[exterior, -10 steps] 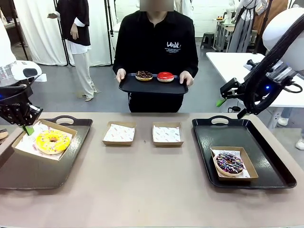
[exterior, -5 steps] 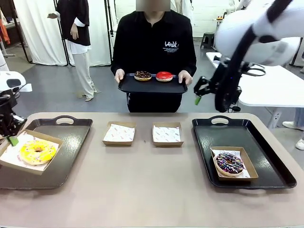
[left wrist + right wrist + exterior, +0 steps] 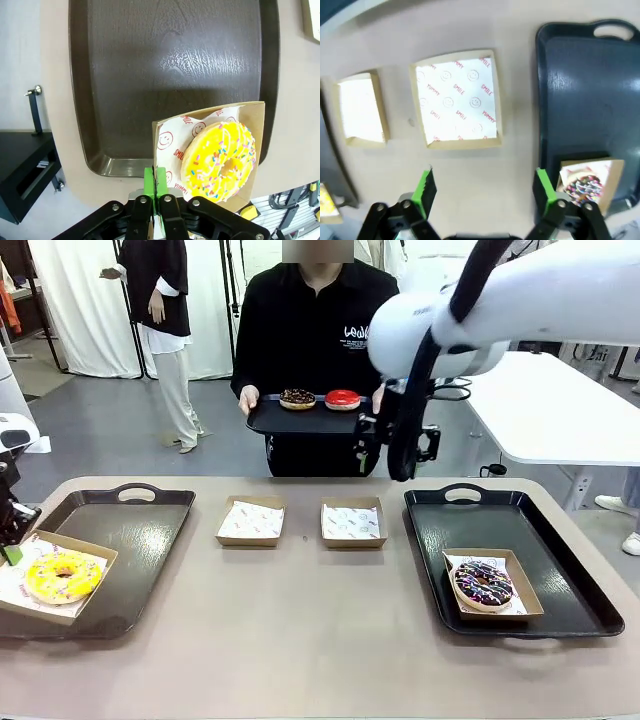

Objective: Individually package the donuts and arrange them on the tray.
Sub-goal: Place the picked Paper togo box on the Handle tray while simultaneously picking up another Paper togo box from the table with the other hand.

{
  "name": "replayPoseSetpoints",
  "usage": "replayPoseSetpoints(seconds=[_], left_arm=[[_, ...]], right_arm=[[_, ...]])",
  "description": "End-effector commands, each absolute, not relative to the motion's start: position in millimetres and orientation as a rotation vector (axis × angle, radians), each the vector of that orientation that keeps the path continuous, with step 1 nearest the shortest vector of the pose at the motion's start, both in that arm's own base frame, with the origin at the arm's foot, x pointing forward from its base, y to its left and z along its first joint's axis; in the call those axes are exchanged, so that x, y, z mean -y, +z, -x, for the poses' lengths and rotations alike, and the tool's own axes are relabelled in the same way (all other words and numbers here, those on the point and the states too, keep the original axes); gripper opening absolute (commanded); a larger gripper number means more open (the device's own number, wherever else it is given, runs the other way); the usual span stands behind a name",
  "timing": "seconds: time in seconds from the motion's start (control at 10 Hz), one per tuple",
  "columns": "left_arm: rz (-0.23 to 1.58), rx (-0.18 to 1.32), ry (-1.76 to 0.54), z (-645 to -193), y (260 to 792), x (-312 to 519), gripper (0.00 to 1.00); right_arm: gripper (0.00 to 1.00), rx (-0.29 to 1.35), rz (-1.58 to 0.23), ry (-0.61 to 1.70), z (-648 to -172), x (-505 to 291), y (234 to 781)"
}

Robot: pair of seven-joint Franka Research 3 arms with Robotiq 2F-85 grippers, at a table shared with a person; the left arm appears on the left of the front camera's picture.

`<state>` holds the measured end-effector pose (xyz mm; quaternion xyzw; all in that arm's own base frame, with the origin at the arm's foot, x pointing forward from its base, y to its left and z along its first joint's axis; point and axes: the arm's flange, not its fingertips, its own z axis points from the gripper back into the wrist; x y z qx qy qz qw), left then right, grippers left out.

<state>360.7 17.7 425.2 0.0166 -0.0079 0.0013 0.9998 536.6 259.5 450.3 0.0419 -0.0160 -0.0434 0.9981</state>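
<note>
**Operator:** Yellow donut (image 3: 62, 576): where is it, and what has hold of it?

**Observer:** It lies in a paper-lined cardboard box (image 3: 78, 608) at the near right corner of your left tray (image 3: 140, 540), and the box overhangs the tray's rim. Your left gripper (image 3: 155, 180) has its green pads (image 3: 148, 182) pinched tight on the box's side wall. They are just beside the donut and clear of the icing. The box is lifted off the tray.

**Operator:** And my right side?

**Observer:** Your right gripper (image 3: 484, 192) is spread wide and holds nothing. It hangs above the table (image 3: 320, 660), over the right-hand empty box (image 3: 457, 102). The other empty box (image 3: 362, 110) lies just beside that one, towards the left tray. Both are lined with printed paper.

**Operator:** The other donuts?

**Observer:** You have the sprinkled chocolate donut (image 3: 483, 583) boxed on your right tray (image 3: 440, 530), towards its near end. The dark chocolate donut (image 3: 297, 397) and the red donut (image 3: 342, 398) lie side by side, unboxed, on a small black tray (image 3: 300, 423). The person (image 3: 300, 330) holds that tray at the far side with both hands (image 3: 249, 398) on its edge. Your right arm (image 3: 520, 300) covers one end of the tray.
</note>
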Motion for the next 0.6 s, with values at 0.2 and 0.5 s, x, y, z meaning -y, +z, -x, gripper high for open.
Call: replayPoseSetpoints(seconds=[0.2, 0.5], left_arm=[[-0.033, 0.013, -0.005, -359, 427, -16, 0.01], [-0.033, 0.013, -0.005, -359, 427, -16, 0.01]], right_arm=[[1.00, 0.079, -0.073, -0.010, -551, -262, 413], [1.00, 0.153, -0.138, 0.067, -544, -255, 380]])
